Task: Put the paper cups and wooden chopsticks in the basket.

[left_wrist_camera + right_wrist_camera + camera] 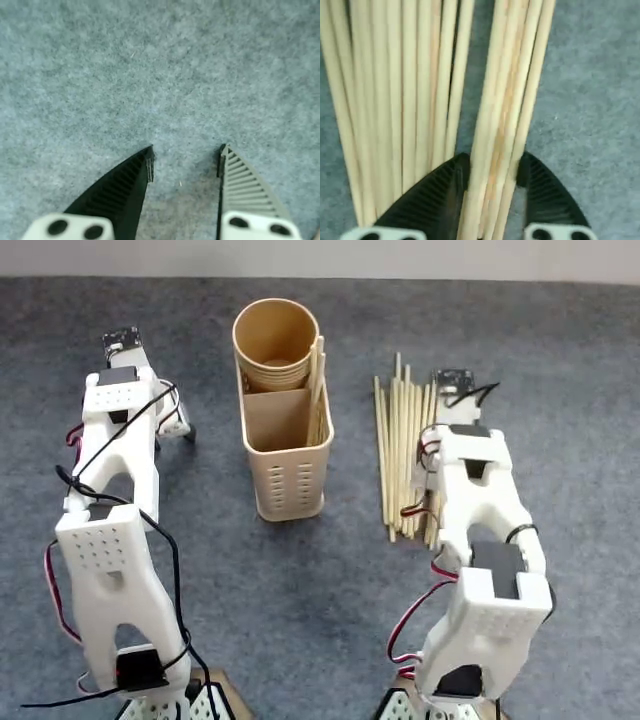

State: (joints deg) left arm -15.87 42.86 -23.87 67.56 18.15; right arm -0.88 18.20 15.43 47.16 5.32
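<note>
The chopsticks (405, 440) lie loose on the desk's right half, long axis running from near edge to far, and my right pincer (493, 160) is closing on a few of them. The basket (290, 485), with cups (275, 340) inside, stands just left of them with nothing between. My left pincer (185, 152) hangs apart over bare desk.

You cannot count the tan paper cups (262, 325) nested in the rear compartment of the cream slotted plastic basket (290, 485). Its wall hides everything below the topmost few rims. The right arm's white body (470, 480) covers the near right part of the pale wooden chopsticks (400, 440) lying on the table, so you cannot tell their number. In the right wrist view they run past the picture's edge at both ends, with no tips showing.
</note>
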